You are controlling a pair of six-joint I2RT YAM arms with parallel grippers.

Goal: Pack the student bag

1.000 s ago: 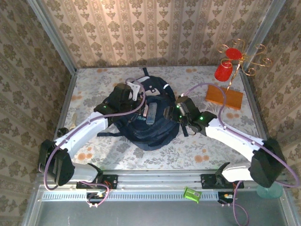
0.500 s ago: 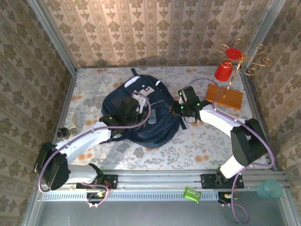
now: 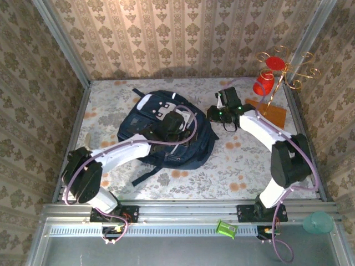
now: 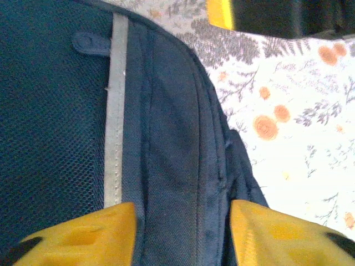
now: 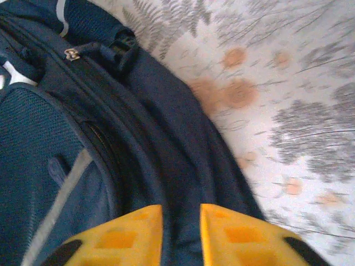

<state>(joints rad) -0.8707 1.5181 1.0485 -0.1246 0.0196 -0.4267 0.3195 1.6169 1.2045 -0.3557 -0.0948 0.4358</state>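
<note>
1. Left gripper [image 3: 177, 122]: poised over the right-hand part of the student bag [image 3: 186, 149]. Fingers [image 4: 77, 233] wide, straddling a raised navy seam beside a grey stripe [image 4: 113, 111]; holding nothing. Risk: close here and you may pinch only the outer cloth, so the soft bag bunches or drags instead of opening.

2. Student bag: lying flat, left of centre on the counter [image 3: 238, 172], nearer the far edge than the near one. Risk: a dark strap [image 3: 145, 176] trails toward the near edge, beside the left arm [image 3: 122, 152]. A sweep of that arm could hook it and pull the bag askew.

3. Right gripper [image 3: 222, 111]: just beside the bag's right-hand rim. Fingers [image 5: 127, 233] narrow, with dark fabric showing in the slim gap. The wrist view is blurred, so you cannot tell whether they pinch that fabric or merely hover above it. Risk: a zip pull [image 5: 71, 54] lies off their line, and a narrow approach may miss it and slide off the rim.

4. Far right corner: red cup [image 3: 264, 84] on a gilt wire stand [image 3: 288, 66], wooden board [image 3: 269, 113] at its foot, the right forearm [image 3: 260, 127] passing close. Risk: swing wide and you topple them.

Appearance of the bag: dark navy weave, mesh panel [image 4: 50, 138], white patches [image 3: 152, 103] at the far-left end, thin pale piping. It is slumped and limp, and likely to shift under any push.
</note>
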